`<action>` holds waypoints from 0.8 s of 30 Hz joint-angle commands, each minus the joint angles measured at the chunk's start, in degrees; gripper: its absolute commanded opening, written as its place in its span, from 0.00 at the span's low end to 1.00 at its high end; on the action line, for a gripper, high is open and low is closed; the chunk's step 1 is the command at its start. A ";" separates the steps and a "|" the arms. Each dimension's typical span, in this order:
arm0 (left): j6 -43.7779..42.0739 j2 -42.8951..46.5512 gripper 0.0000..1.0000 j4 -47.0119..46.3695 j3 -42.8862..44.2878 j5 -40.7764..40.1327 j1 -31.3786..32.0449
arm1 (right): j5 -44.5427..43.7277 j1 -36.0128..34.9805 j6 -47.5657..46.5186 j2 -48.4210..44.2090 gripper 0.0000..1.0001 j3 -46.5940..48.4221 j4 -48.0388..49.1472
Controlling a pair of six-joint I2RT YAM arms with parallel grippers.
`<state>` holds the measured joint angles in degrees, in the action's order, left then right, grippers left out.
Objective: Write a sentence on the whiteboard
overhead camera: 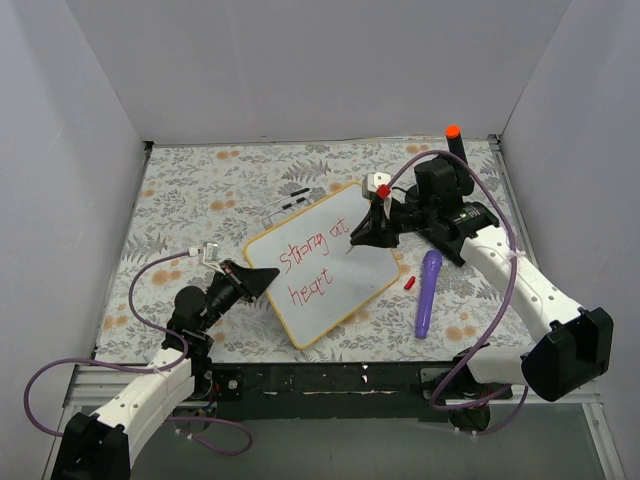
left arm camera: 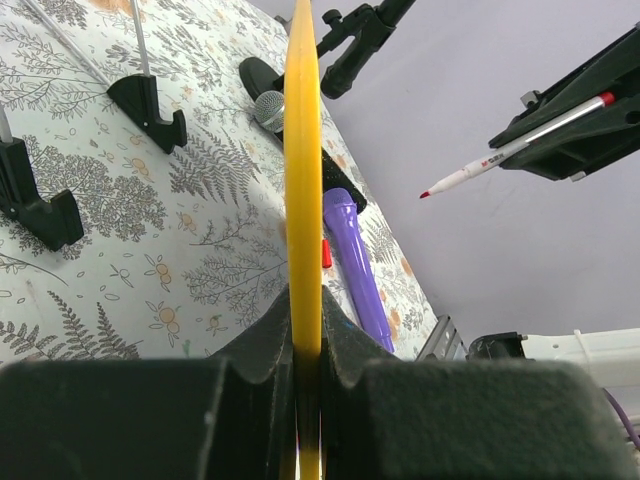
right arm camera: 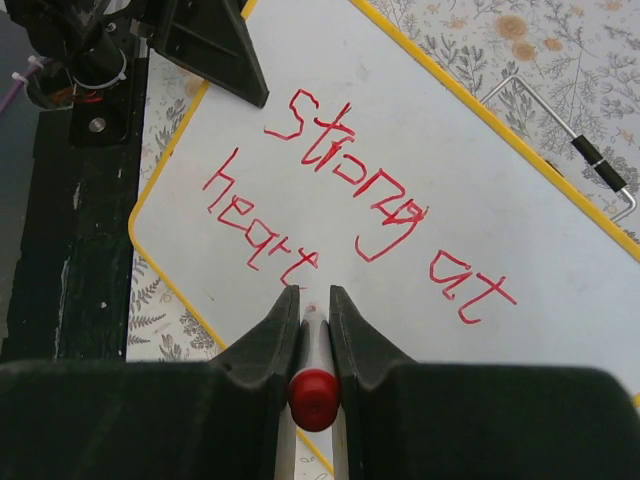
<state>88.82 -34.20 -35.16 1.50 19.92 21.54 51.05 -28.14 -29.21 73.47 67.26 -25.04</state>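
Whiteboard [overhead camera: 330,265], glossy, yellow-framed: we note left claw [overhead camera: 260,281] clamped on its near-left edge; right claw [overhead camera: 360,237] above it pinches a slim marker [left arm camera: 510,149], tip off the surface.

white links [overhead camera: 150,390], black joints [overhead camera: 570,350], purple cables [overhead camera: 131,292]; left claw [overhead camera: 268,279], right claw [overhead camera: 358,236] black, wedge-fingered.

In the left wrist view the whiteboard [left arm camera: 302,180] shows only its yellow edge, which runs off the picture at 12 and 6 o'clock. Its white face is turned out of sight. The left claw [left arm camera: 303,312] clamped on it is a dark blur.

In the right wrist view the board is cut off at 12 and 3 o'clock. The marker [right arm camera: 313,395] in the right claw [right arm camera: 313,296] has a blurred red end and an unclear tip.

From above, the red piece [overhead camera: 410,283] on the bench [overhead camera: 200,190] is too small to identify.
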 commanded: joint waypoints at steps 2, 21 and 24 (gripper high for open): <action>1.10 1.59 0.00 -8.53 -1.06 0.91 0.17 | 3.88 0.89 -1.38 -0.87 0.01 -1.96 0.43; 1.71 2.82 0.00 -8.08 -1.23 0.20 0.17 | 6.70 0.98 1.26 -1.67 0.01 -8.20 6.84; 1.89 2.82 0.00 -8.17 -1.23 0.12 0.17 | 6.96 0.98 1.35 -1.75 0.01 -8.47 7.10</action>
<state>88.73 -33.45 -34.70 1.50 20.34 21.56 55.94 -27.38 -28.42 73.43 59.13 -20.56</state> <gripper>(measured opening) 0.053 0.186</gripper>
